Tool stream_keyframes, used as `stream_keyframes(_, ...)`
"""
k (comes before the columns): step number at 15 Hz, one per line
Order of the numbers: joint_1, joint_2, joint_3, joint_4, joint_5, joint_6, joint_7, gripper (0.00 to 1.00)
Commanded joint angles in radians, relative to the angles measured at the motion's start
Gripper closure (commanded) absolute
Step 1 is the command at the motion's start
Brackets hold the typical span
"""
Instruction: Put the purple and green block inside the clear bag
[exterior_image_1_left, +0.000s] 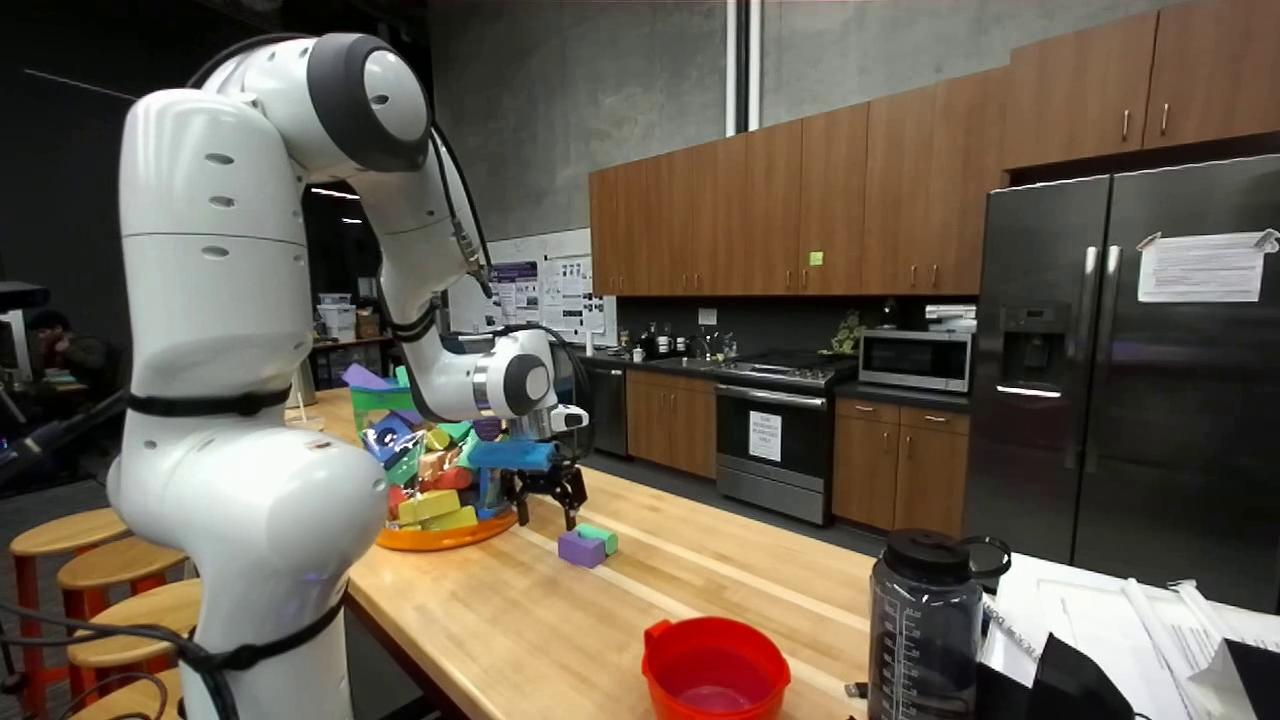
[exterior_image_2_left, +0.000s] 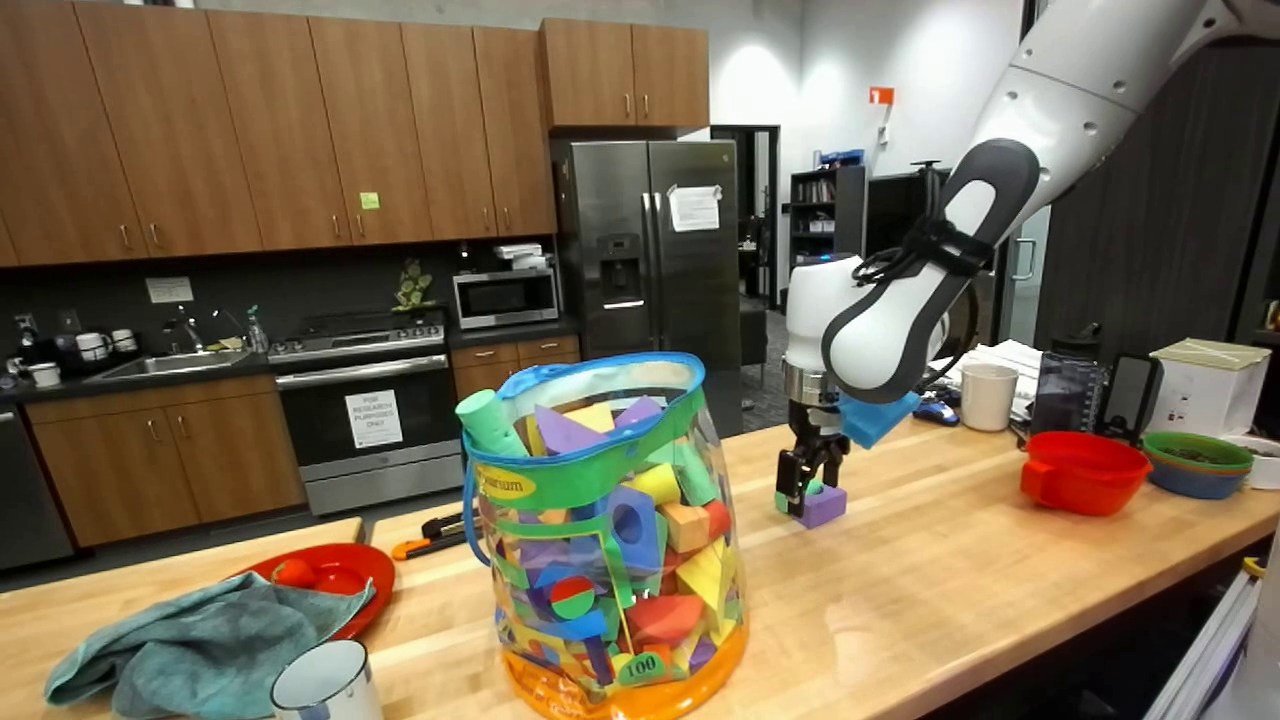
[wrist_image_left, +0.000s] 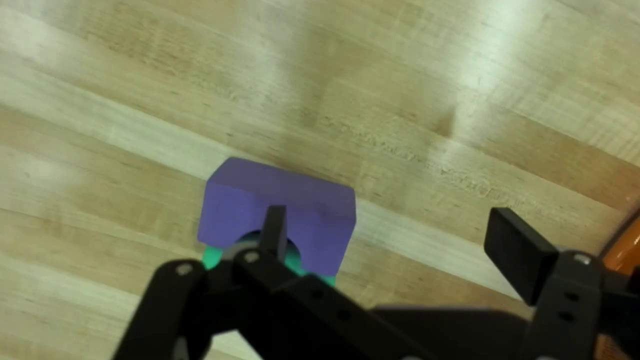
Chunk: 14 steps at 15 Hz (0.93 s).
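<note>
One purple block (exterior_image_1_left: 580, 550) and one green block (exterior_image_1_left: 606, 538) lay together on the tabletop (exterior_image_1_left: 500, 620), outside the clear bag (exterior_image_2_left: 560, 485), near it. I had the gripper (exterior_image_1_left: 547, 520) spread wide, one jaw overlapping the purple block in wrist view, other toward the bag. Red bowl (exterior_image_2_left: 1085, 485) sat farther from it.

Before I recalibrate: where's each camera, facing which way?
An exterior view: beside the white robot arm, facing the wooden table and brown cabinets; the arm and black gripper show.
An exterior view: near the clear plastic bag, facing table and cabinets; partial arm and gripper show.
Wrist view: on the wrist, facing down at the purple arched block; black fingers show.
Both exterior views share bag, block, gripper, cabinets.
</note>
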Motion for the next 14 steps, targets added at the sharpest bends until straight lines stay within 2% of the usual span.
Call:
stream_keyframes(1,0.000,0.048,-0.011,0.028,0.017,0.114,-0.006,0.00)
stream_keyframes(3,-0.003,0.085,-0.007,0.042,0.064,0.200,-0.044,0.00)
stream_keyframes(5,-0.004,0.105,-0.026,0.045,0.041,0.237,-0.025,0.00)
stream_keyframes(7,0.024,0.098,-0.096,0.047,-0.105,0.199,0.086,0.00)
stream_keyframes(10,0.041,0.090,-0.164,0.060,-0.297,0.154,0.240,0.00)
stream_keyframes(12,0.041,0.099,-0.185,0.072,-0.367,0.137,0.296,0.00)
stream_keyframes(14,0.041,0.102,-0.183,0.075,-0.385,0.119,0.320,0.00)
